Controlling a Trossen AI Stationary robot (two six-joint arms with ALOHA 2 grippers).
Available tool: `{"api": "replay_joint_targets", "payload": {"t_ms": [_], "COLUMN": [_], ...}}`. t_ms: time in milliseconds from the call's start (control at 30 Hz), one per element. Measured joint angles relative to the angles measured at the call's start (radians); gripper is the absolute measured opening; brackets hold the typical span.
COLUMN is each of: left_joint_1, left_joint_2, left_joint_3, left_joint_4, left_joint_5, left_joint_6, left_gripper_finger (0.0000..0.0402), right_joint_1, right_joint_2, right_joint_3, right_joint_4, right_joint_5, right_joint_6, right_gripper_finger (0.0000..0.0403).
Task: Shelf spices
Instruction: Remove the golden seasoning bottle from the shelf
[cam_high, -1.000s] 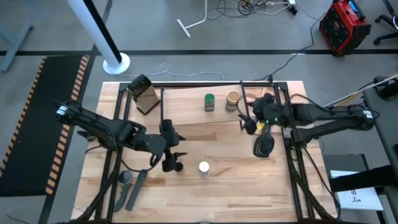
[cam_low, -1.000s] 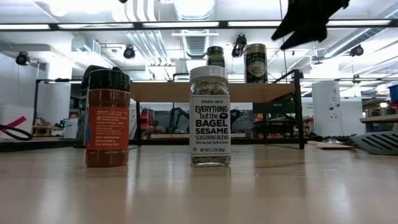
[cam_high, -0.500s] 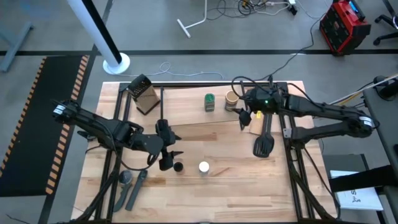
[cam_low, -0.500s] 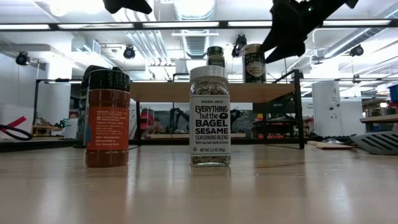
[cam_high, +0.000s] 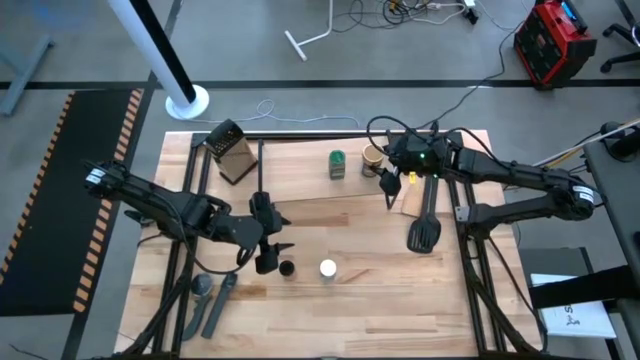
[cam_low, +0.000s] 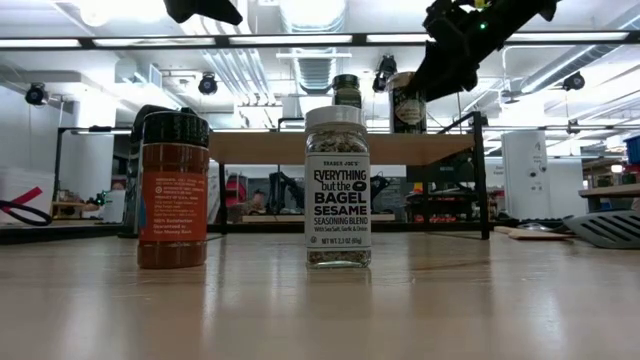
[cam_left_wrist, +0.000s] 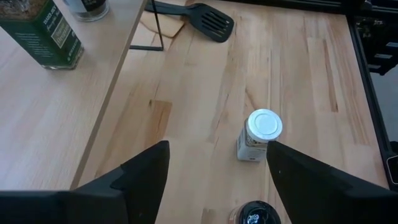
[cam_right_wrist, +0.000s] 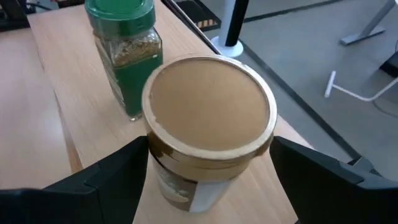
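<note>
High view: the shelf (cam_high: 300, 180) stands at the table's far half, carrying the green jar (cam_high: 337, 163) and, just beside it, the tan-topped jar (cam_high: 374, 158). The right gripper (cam_high: 388, 172) sits at the tan-topped jar. The left gripper (cam_high: 272, 247) hovers over the near table, next to the black-topped jar (cam_high: 287, 268); the white-topped jar (cam_high: 328, 268) stands a little apart. A box grater (cam_high: 231, 152) sits at the shelf's left end, a spatula (cam_high: 424, 228) to the right.

Low view: black-topped and white-topped jars upright on the table (cam_low: 320, 310); two jars on the shelf behind, the right gripper above them.

Left wrist view: fingers spread wide, holding nothing, white-topped jar between and beyond them.

Right wrist view: fingers spread wide on either side of the tan-topped jar, not closed on it; green jar just beyond.
</note>
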Motion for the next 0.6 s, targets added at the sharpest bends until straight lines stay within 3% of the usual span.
{"api": "replay_joint_targets", "payload": {"t_ms": [400, 600], "left_joint_1": [0.0, 0.0], "left_joint_2": [0.0, 0.0], "left_joint_3": [0.0, 0.0], "left_joint_4": [-0.002, -0.003], "left_joint_5": [0.0, 0.0], "left_joint_6": [0.0, 0.0], "left_gripper_finger": [0.0288, 0.0283], "right_joint_1": [-0.068, -0.077], "right_joint_2": [0.024, 0.105], "right_joint_3": [0.049, 0.117], "right_joint_4": [-0.01, -0.012], "right_joint_5": [-0.119, -0.173], "right_joint_6": [-0.05, -0.075], "right_gripper_finger": [0.0314, 0.0314]}}
